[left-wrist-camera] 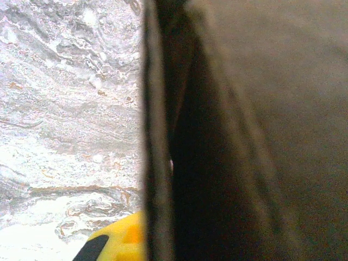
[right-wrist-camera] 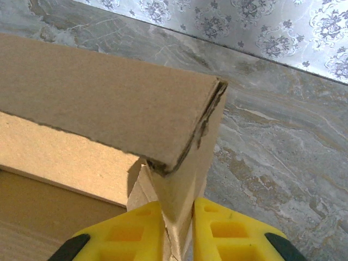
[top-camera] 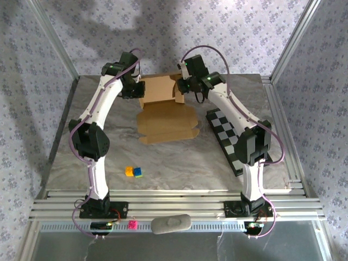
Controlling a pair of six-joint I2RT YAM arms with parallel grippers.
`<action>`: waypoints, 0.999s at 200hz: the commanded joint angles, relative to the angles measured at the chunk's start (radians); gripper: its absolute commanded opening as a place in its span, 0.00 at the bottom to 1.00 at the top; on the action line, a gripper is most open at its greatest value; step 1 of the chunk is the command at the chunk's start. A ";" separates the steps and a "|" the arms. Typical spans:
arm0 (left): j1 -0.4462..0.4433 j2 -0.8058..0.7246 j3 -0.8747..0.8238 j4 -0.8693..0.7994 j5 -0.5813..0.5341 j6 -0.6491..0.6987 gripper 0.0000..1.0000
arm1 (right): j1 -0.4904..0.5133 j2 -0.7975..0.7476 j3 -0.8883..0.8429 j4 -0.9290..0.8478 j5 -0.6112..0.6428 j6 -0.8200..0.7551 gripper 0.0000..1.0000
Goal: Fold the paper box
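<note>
One paper box (top-camera: pixel 163 122) stands half-folded; the left gripper (top-camera: pixel 134 89) clamps its left wall, and the right gripper (top-camera: pixel 186 87) pinches its right. One checkerboard (top-camera: pixel 228 137) and two small blocks (top-camera: pixel 134 172) lie nearby.

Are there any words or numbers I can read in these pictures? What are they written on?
There are none to read.
The paper box is plain brown cardboard with no print showing.
The checkerboard has just black and white squares.
The small colored blocks are too tiny to tell if anything is written on them.
</note>
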 commanded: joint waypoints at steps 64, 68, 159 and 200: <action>-0.017 -0.028 0.072 0.070 0.118 -0.021 0.00 | -0.002 -0.018 -0.067 -0.018 -0.141 0.036 0.27; -0.018 -0.028 0.072 0.070 0.118 -0.022 0.00 | -0.003 -0.021 -0.072 -0.014 -0.145 0.037 0.28; -0.007 -0.014 0.080 0.075 0.173 -0.049 0.00 | -0.025 -0.036 -0.128 0.032 -0.177 0.052 0.33; -0.007 -0.016 0.090 0.073 0.184 -0.056 0.00 | -0.013 0.017 -0.040 -0.032 -0.042 0.051 0.14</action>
